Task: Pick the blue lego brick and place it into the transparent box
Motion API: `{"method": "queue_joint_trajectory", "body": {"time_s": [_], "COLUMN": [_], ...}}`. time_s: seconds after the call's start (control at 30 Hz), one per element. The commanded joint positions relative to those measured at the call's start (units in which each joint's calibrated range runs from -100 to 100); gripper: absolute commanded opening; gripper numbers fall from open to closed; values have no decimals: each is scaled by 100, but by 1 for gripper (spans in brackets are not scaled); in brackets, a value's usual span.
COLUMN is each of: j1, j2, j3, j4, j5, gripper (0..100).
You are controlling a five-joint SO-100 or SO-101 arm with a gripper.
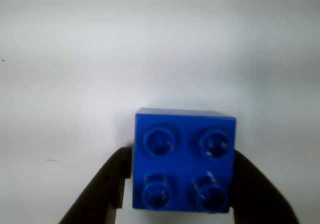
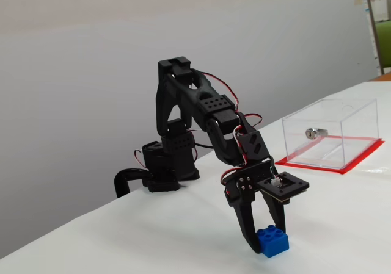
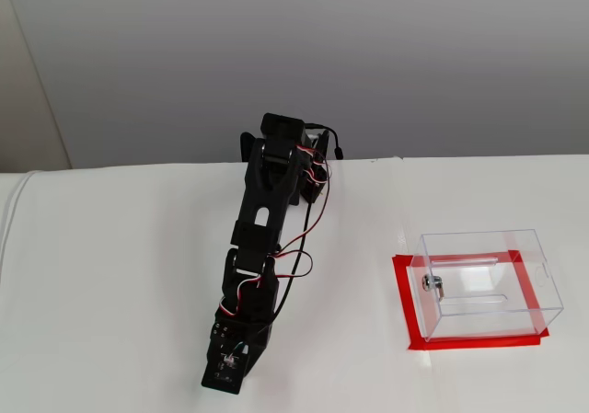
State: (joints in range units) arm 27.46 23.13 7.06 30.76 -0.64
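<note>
arm (image 2: 201, 112): matte black plastic | cables: red, white, black | screws: silver

The small bright blue plastic brick (image 1: 184, 160), square with four round studs facing up, sits flat on the white table (image 2: 153, 237) near its front edge in a fixed view (image 2: 272, 240); black fingers (image 1: 107, 186) flank it on two opposite sides. The clear acrylic rectangular box (image 2: 333, 130) stands upright on a red base sheet (image 2: 360, 158) toward the table's right edge, well apart from the brick, with a small silver lock (image 3: 431, 283) on one wall.
</note>
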Motion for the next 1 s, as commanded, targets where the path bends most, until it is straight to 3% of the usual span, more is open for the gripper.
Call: {"method": "queue_joint_trajectory", "body": {"time_s": [0.0, 0.23, 0.6, 0.97], "j1": [75, 75, 53, -154], "j2": [-102, -119, -187, -1783], "j3": [-344, -344, -344, 153], "j4": [-13, -21, 5, 214], "j5": [-36, -20, 1, 11], "gripper": [20, 12, 13, 13]}}
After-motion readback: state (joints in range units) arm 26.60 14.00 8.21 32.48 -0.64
